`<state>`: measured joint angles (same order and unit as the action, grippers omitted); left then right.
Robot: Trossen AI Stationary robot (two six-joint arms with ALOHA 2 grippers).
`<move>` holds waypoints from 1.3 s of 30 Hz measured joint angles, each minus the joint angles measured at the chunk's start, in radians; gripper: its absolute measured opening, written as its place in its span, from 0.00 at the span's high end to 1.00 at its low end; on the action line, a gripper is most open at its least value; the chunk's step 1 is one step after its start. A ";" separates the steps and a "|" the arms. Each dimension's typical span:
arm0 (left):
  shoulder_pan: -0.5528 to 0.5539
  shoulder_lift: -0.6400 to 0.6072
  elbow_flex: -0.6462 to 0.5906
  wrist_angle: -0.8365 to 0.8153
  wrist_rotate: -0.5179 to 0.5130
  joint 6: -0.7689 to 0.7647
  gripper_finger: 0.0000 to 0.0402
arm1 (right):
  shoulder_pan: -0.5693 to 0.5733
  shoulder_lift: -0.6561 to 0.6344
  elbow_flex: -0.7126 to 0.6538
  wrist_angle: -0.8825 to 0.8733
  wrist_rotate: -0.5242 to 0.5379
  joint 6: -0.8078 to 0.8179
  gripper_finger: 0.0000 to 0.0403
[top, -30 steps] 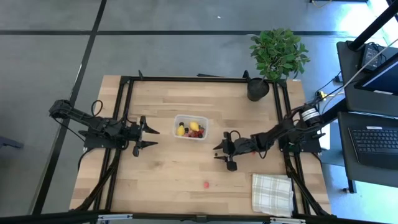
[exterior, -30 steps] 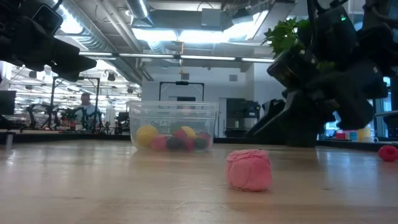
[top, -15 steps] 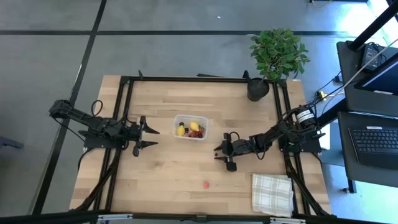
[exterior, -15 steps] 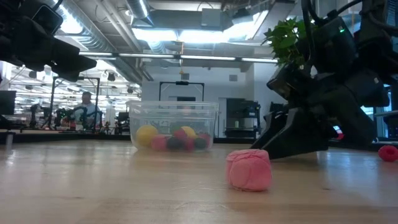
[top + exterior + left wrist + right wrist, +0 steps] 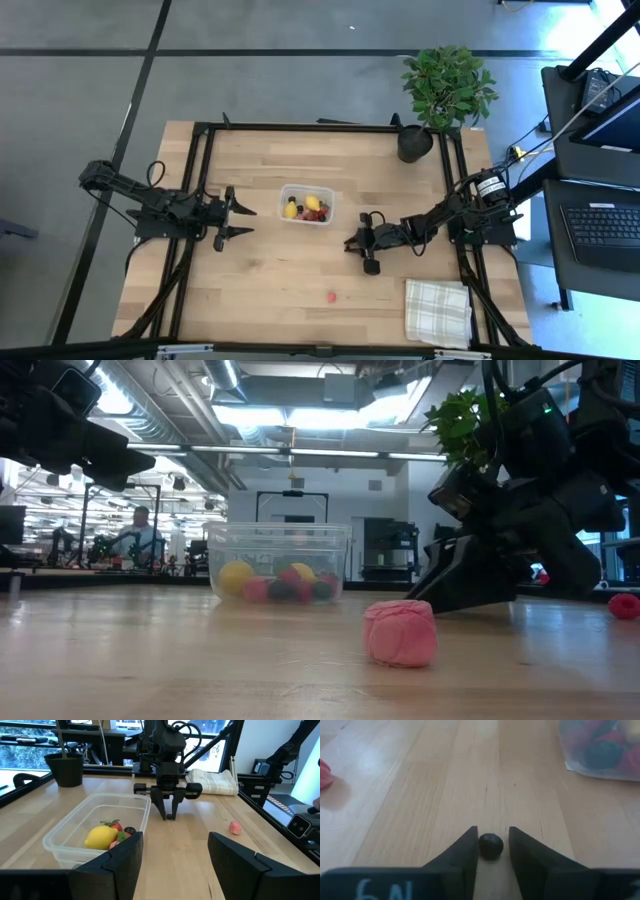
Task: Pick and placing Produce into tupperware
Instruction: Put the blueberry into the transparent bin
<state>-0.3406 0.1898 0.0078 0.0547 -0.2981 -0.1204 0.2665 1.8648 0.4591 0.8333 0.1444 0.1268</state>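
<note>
Left end effector [image 5: 232, 216]: idle left of the tupperware [image 5: 306, 205], fingers spread, empty.
Tupperware: mid-surface, holding some produce.
Right end effector [image 5: 491, 851]: fingers flanking a dark berry [image 5: 491, 844] on the surface; contact uncertain. Berry likely light, round, prone to rolling; pinch across its middle.

Clear tupperware [image 5: 306, 205]; yellow lemon [image 5: 101, 837]; pink ball [image 5: 400, 632]; seemingly dark berry [image 5: 491, 844]; checked cloth [image 5: 438, 310].

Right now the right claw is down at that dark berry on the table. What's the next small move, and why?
Probably finish closing, then lift straight up. The right claw has its fingers on either side of the dark berry, which sits on the wood. The tupperware sits a little beyond the fingertips, so once the grip holds, carry the berry over its rim.
</note>
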 joint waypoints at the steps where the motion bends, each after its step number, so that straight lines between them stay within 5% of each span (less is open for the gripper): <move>1: 0.000 0.000 0.000 0.000 0.000 0.000 0.46 | 0.000 0.000 0.000 0.000 0.000 0.000 0.74; 21: 0.000 0.000 0.000 0.000 0.000 0.000 0.46 | -0.002 -0.007 -0.003 0.031 -0.012 0.003 0.82; 39: 0.000 0.000 0.000 0.000 0.000 -0.002 0.46 | -0.095 -0.335 0.044 -0.049 -0.006 -0.179 0.82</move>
<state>-0.3405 0.1898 0.0078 0.0550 -0.2980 -0.1221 0.1710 1.5297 0.5034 0.7846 0.1383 -0.0521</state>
